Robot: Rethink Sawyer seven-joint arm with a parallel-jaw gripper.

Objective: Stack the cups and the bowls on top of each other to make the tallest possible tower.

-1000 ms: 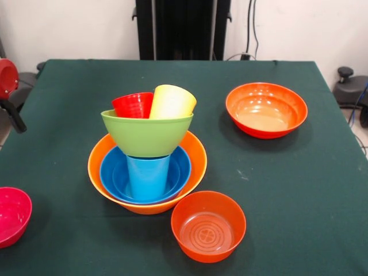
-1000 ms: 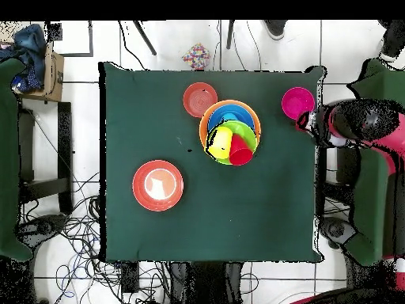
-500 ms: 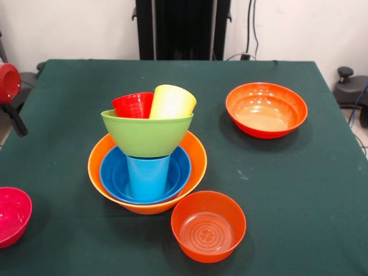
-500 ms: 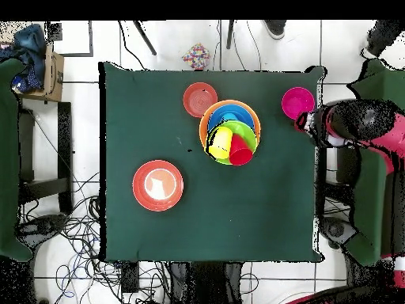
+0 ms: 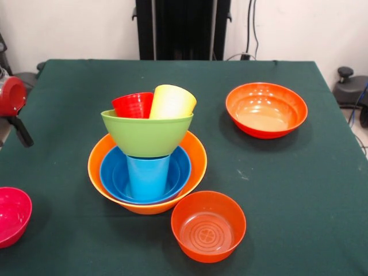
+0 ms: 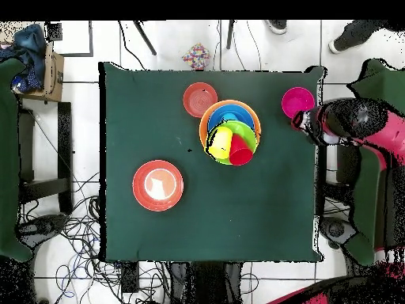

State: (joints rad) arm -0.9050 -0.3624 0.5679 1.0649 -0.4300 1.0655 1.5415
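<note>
- Green cloth covered the worktop [image 5: 299, 195], and we found the tower [image 5: 147, 155] standing left of centre in the front view.
- We noted the largest pale orange bowl [image 5: 192, 150] at the bottom of the tower, with the blue bowl [image 5: 178, 167] nested inside it.
- We recorded the light blue cup [image 5: 148, 175] standing mouth up in the blue bowl, and the lime green bowl [image 5: 146, 135] resting upright on top of that cup.
- We saw the red cup [image 5: 132, 105] and the yellow cup [image 5: 171, 102] lying tilted side by side inside the lime green bowl, their rims above its edge.
- We found one red-orange bowl [image 5: 208, 226] just beside the tower on its near right, apart from it, and a wider red-orange bowl [image 5: 266, 109] well apart at the far right.
- We observed the magenta-pink bowl [image 5: 11, 215] alone at the near left edge of the worktop.
- We located the gripper [image 5: 14, 103] at the left edge in the front view, off to the side of the worktop and well apart from the tower; in the overhead view it [image 6: 312, 123] sat just beside the magenta-pink bowl.
- We could not tell whether the fingers were spread or closed, but we noted that they had hold of nothing.
</note>
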